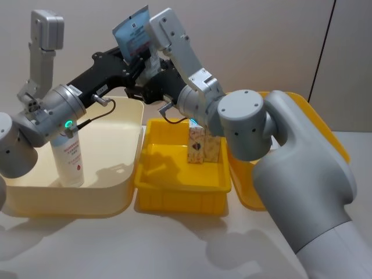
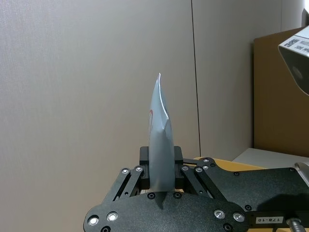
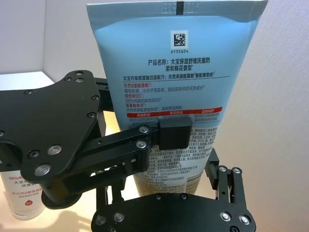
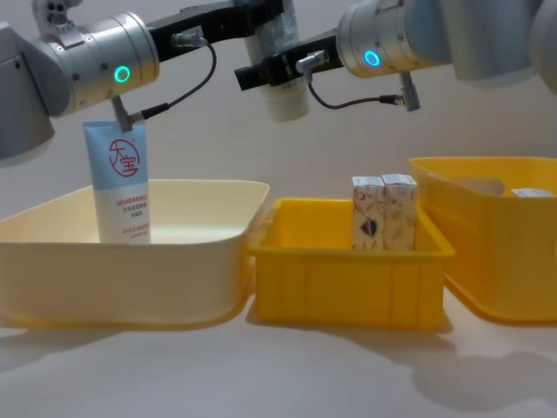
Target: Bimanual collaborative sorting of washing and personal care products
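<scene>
beige wall [image 2: 72, 96] behind; left pincer [image 2: 161, 170] clamped on tube [image 2: 159, 130]; right pincer [image 4: 270, 71] grip unclear

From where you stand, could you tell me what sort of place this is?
Likely a robot sorting test bench: three plastic tubs on a table by a bare wall, left gripper and right gripper at one tube above them.

Plain beige wall [image 2: 72, 96] with a dark seam, white table [image 4: 261, 374].
</scene>
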Tool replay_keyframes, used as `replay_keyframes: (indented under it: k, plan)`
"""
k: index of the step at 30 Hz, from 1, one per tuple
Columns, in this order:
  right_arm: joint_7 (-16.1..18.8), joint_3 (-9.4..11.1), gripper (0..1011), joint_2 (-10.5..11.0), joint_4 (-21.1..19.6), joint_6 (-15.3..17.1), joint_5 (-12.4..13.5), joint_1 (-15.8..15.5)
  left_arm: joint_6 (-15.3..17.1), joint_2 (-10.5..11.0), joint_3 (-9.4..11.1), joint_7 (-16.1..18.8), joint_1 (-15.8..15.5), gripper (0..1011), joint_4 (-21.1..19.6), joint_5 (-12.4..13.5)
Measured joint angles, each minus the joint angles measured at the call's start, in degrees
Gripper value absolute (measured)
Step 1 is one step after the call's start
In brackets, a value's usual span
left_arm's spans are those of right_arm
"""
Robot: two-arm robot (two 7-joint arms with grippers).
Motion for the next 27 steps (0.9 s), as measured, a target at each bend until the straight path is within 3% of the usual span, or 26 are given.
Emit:
replay_keyframes:
  k: [11, 27]
  plan:
    - [-0.38, 0.18, 707, -0.39, 0.36, -0.02, -0.26, 0.11, -0.2, 0.03, -0.11, 0.1, 0.12, 260, -0.04, -0.05]
    - [-0.56, 0.27, 623, -0.57, 0.54, -0.04, -0.4, 0.19, -0.35, 0.08, -0.2, 0.15, 0.2, 260, -0.04, -0.05]
